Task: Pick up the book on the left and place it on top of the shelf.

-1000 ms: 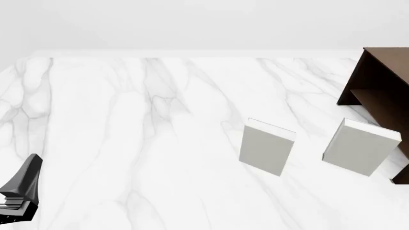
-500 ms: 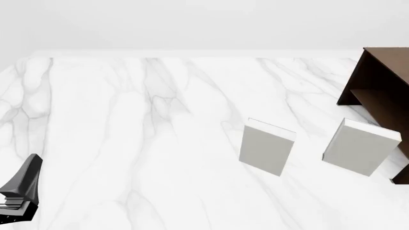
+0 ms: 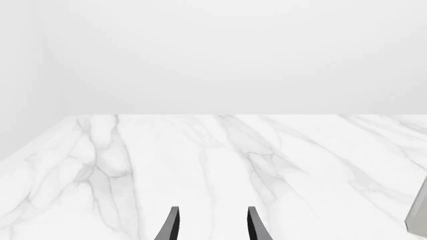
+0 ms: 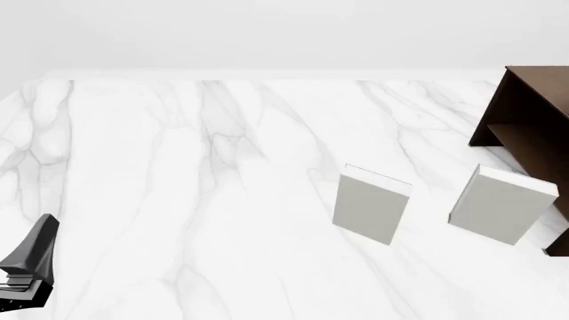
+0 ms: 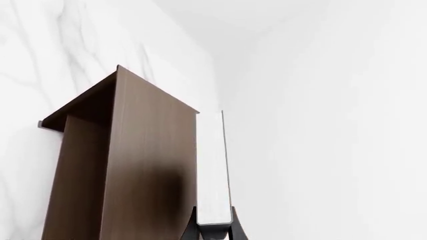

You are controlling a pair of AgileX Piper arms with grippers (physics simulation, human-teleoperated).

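In the right wrist view, my right gripper (image 5: 213, 229) is shut on the book (image 5: 212, 165), a thin volume with white page edges. The book runs flat along the top board of the dark brown shelf (image 5: 147, 165). I cannot tell whether they touch. In the front view only part of the shelf (image 4: 534, 120) shows at the right edge, and the book and right gripper are out of that view. My left gripper (image 4: 42, 233) sits low at the near left. In the left wrist view it (image 3: 212, 225) is open with nothing between its fingers.
Two pale grey books lie on the marble table: one (image 4: 371, 203) right of centre, the other (image 4: 502, 203) just in front of the shelf. An edge of a grey book (image 3: 419, 212) shows in the left wrist view. A white wall stands behind the table.
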